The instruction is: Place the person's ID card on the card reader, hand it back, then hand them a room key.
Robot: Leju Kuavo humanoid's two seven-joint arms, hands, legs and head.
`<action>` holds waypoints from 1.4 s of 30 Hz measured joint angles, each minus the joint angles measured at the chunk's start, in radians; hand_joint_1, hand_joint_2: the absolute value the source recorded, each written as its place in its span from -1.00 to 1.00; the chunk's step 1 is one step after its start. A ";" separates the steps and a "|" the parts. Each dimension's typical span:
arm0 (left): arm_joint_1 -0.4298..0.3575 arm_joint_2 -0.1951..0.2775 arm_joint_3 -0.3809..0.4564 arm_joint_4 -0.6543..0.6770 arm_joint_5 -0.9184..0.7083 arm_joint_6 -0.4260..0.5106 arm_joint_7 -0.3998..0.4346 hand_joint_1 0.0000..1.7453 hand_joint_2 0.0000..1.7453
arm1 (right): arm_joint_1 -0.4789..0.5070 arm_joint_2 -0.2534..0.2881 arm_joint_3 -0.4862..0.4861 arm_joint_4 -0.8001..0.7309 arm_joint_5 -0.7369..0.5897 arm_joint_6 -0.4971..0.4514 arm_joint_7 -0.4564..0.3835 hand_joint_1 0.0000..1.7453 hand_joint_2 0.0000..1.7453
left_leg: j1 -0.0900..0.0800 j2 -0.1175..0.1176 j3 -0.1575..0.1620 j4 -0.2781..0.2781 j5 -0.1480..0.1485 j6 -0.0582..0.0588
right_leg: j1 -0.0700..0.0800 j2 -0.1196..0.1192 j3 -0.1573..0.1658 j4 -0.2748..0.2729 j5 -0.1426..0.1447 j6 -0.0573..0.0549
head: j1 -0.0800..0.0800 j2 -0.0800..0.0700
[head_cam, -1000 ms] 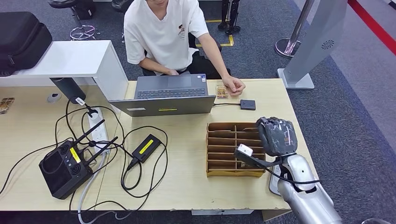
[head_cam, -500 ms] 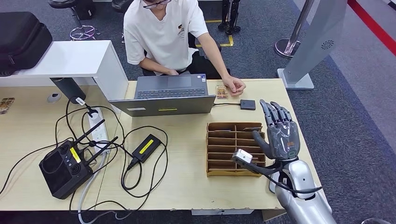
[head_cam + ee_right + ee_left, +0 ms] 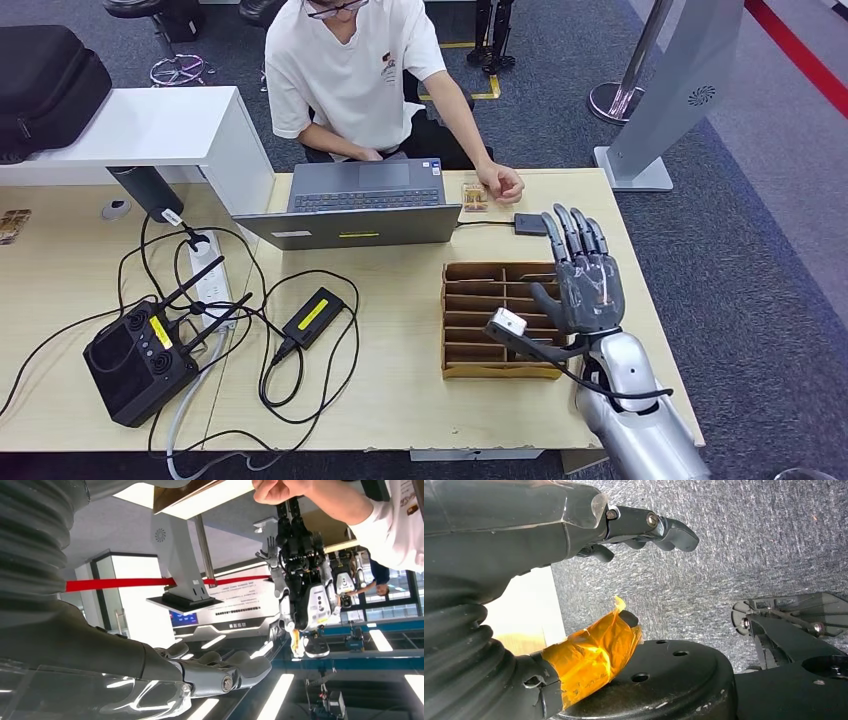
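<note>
My right hand (image 3: 585, 285) is raised over the right end of the wooden table (image 3: 400, 400), fingers straight and spread, holding nothing. It hovers above the right side of a slotted cardboard box (image 3: 490, 320). Beyond it lies the small black card reader (image 3: 531, 224), wired to the laptop. A small brownish card (image 3: 474, 196) lies on the table beside the fingers of the person's hand (image 3: 502, 184). In the right wrist view my right hand's fingers (image 3: 220, 672) are empty, with the person's fist (image 3: 280, 490) ahead. My left hand (image 3: 549, 530) hangs over grey carpet, holding nothing.
A person in a white shirt (image 3: 350, 70) sits behind the open laptop (image 3: 360, 205). A black controller (image 3: 140, 355), a power brick (image 3: 313, 313) and looping cables lie on the table's left half. A white counter (image 3: 150, 125) stands at the back left.
My right hand has uncurled from a bent, closed pose to straight spread fingers and has shifted forward and slightly left, toward the card reader. The person's hand stays by the card.
</note>
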 joint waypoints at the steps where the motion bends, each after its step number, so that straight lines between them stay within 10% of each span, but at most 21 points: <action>1: 0.000 0.000 0.000 0.000 0.000 0.000 0.000 -1.00 1.00 | -0.006 0.002 0.002 0.009 0.001 0.000 0.001 -1.00 1.00 | 0.000 0.000 0.000 0.000 0.000 0.000 | 0.000 0.000 0.000 0.000 0.000 0.000 | 0.000 0.000; 42: 0.000 0.000 0.000 0.000 -0.004 0.000 -0.003 -1.00 1.00 | -0.044 0.015 0.027 0.136 -0.001 -0.002 0.026 -1.00 1.00 | 0.000 0.000 0.000 0.000 0.000 0.000 | 0.000 0.000 0.000 0.000 0.000 0.000 | 0.000 0.000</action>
